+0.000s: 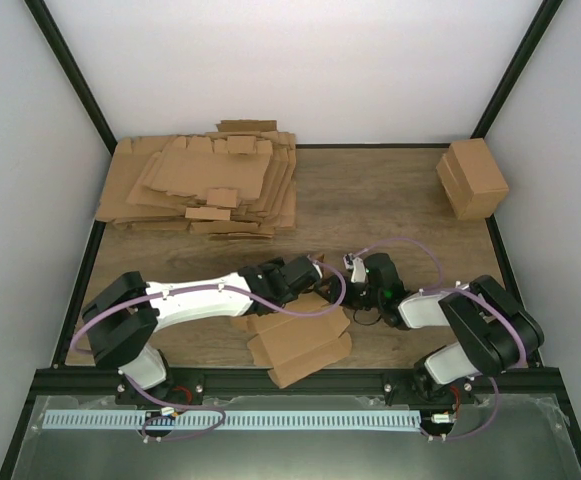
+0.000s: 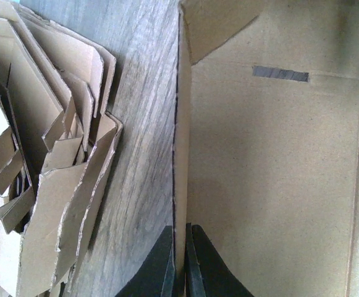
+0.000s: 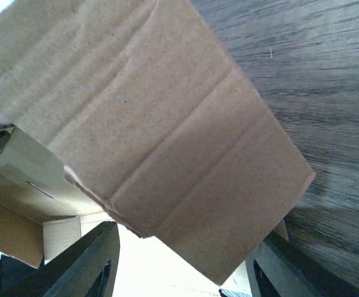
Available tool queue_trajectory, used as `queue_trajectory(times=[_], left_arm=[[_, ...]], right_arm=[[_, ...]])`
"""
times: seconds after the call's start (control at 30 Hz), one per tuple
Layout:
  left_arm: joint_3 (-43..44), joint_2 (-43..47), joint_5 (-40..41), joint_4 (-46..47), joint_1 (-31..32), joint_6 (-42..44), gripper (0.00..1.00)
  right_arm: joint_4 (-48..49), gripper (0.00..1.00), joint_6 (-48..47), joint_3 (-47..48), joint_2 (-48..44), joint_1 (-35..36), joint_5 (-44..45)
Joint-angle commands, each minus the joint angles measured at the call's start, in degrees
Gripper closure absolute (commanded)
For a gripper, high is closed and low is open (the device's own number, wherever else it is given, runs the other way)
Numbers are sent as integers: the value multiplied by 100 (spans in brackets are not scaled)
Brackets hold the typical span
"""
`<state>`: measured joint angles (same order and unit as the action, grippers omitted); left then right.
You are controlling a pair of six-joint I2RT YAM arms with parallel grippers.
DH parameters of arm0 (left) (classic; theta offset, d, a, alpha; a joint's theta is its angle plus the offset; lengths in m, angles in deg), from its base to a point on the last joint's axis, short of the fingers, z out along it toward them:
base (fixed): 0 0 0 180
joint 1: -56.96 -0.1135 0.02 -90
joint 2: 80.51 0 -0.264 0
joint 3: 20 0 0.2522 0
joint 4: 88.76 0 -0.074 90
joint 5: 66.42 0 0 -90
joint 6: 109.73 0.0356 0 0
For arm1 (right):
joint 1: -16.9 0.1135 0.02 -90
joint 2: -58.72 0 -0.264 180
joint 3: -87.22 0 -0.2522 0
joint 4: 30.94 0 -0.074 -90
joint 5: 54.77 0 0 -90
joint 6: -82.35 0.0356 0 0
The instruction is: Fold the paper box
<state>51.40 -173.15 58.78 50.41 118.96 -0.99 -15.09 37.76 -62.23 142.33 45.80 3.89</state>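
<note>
The paper box [image 1: 305, 345] is a brown die-cut sheet, partly raised, lying between the two arms near the front edge. My left gripper [image 1: 310, 272] is shut on one upright wall of it. In the left wrist view the black fingers [image 2: 167, 263] pinch that wall's thin edge, and the box's inner panel [image 2: 272, 173] spreads to the right. My right gripper [image 1: 353, 272] faces the left one from the right. Its jaws [image 3: 185, 272] stand about half open, and a creased flap [image 3: 167, 136] of the box hangs down between the fingers [image 3: 99, 260].
A thick pile of flat cardboard sheets [image 1: 200, 185] lies at the back left and also fills the left edge of the left wrist view [image 2: 43, 185]. A folded brown carton [image 1: 473, 178] stands at the back right. White walls enclose the wooden table [image 1: 370, 200].
</note>
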Motion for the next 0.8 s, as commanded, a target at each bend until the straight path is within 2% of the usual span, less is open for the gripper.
queue_trajectory(times=[0.0,0.1,0.3,0.43,0.5,0.77], left_arm=[[105,87,173,274,47,-109,96],[74,139,186,333,58,-65,96],[79,114,284,323,63,-12,96],[86,116,319,324,63,-1,96],[95,94,329,333,63,-2,96],[150,49,318,352,83,27,96]], right_arm=[[-67,43,-34,94,-93,-39,109],[-299,42,-260,153,-332,-34,311],[-1344,41,-1140,457,-817,-35,1288],[-1626,30,-1346,504,-1056,-40,1450],[-1667,26,-1382,492,-1114,-34,1470],[-1474,28,-1428,612,-601,-34,780]])
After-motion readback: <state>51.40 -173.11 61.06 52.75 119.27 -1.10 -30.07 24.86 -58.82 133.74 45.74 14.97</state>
